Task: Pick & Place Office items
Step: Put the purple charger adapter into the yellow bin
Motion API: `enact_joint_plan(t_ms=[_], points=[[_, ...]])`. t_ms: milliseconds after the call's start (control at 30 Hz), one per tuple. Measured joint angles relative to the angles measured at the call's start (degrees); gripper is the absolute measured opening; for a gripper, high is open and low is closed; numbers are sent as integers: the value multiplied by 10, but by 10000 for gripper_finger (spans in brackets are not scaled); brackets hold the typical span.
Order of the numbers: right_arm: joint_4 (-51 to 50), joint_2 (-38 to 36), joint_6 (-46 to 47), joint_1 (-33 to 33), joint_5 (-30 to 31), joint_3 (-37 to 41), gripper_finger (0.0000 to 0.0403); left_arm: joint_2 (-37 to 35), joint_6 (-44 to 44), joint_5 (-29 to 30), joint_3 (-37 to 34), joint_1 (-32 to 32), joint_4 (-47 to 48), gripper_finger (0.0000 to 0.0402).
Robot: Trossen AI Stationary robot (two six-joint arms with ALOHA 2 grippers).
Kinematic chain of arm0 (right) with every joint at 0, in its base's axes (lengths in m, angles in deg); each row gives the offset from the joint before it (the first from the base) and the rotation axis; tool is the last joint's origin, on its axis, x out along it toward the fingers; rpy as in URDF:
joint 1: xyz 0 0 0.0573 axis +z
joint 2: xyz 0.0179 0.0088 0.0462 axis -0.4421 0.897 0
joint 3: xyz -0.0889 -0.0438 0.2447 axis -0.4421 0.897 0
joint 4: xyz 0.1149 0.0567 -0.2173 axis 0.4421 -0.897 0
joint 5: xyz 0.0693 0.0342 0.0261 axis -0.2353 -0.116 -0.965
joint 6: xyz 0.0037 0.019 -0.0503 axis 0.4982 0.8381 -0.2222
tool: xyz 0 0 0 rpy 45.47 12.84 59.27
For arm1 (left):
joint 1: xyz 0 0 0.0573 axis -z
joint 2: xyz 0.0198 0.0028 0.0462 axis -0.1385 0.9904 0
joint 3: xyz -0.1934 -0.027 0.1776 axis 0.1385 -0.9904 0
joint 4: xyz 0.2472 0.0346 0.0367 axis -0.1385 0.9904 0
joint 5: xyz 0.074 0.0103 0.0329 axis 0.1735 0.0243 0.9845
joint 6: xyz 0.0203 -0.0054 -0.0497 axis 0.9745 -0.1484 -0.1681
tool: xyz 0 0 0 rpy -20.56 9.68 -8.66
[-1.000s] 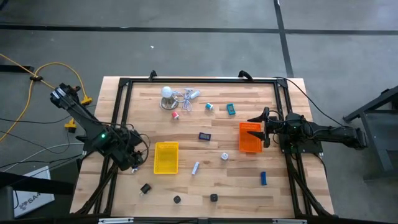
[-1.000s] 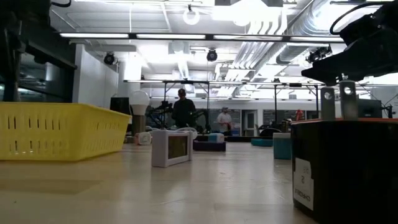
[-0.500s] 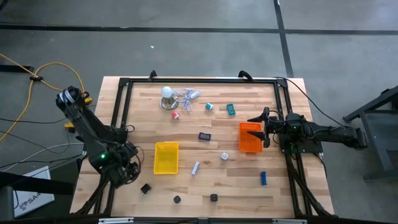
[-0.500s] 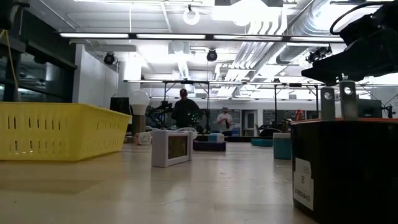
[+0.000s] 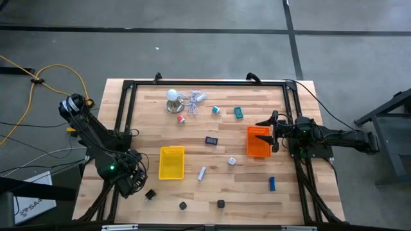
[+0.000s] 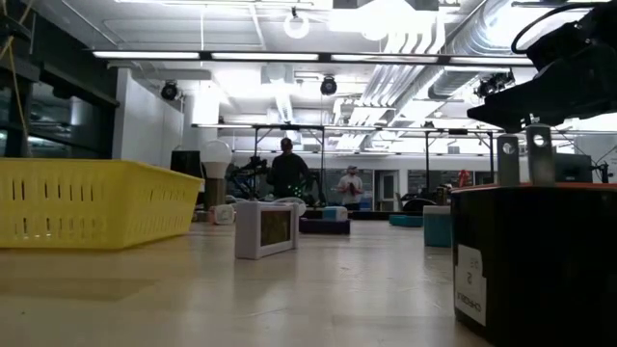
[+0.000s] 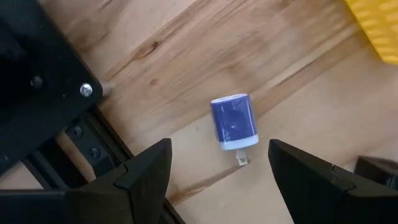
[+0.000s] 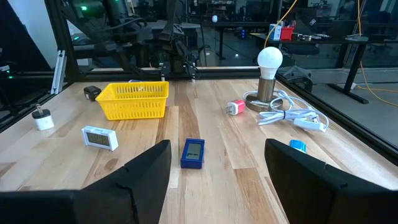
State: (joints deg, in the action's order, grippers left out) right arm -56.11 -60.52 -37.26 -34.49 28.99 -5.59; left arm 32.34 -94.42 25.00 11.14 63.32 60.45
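The office items lie scattered on the wooden table (image 5: 192, 128). One is a small dark block with a metal prong (image 7: 233, 121), which shows blue-purple in my left wrist view. It lies flat on the wood. My left gripper (image 7: 217, 180) points down over it, open. Its fingers stand apart on either side of the block, above it, touching nothing. In the high view this gripper (image 5: 136, 185) hides the block. My right gripper (image 5: 275, 131) waits open beside the orange tray (image 5: 258, 142); its wrist view (image 8: 214, 180) shows nothing between the fingers.
A yellow tray (image 5: 171, 162) stands just right of my left gripper. The table's black frame rail (image 7: 56, 118) runs close beside the block. A white bulb lamp with cord (image 5: 173, 97) sits at the back. Small items, among them a blue block (image 5: 271, 184) and black pieces (image 5: 183, 206), lie across the middle and front.
My left gripper has gone toward the table's near edge and down, from beside the yellow tray to the blue-purple block at the front left. It has rolled about its own axis on the way. It has stayed open. The right arm has kept still.
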Motion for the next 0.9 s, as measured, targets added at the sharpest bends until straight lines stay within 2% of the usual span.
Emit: enact_joint_plan(t_ms=[233,467,900], points=[[0,0,0,0,0,0,248,22,-16,1,0,-29,-47,258],[0,0,0,0,0,0,248,54,-15,-19,0,-53,-52,258],[0,0,0,0,0,0,248,103,-32,-24,0,-55,-62,258]])
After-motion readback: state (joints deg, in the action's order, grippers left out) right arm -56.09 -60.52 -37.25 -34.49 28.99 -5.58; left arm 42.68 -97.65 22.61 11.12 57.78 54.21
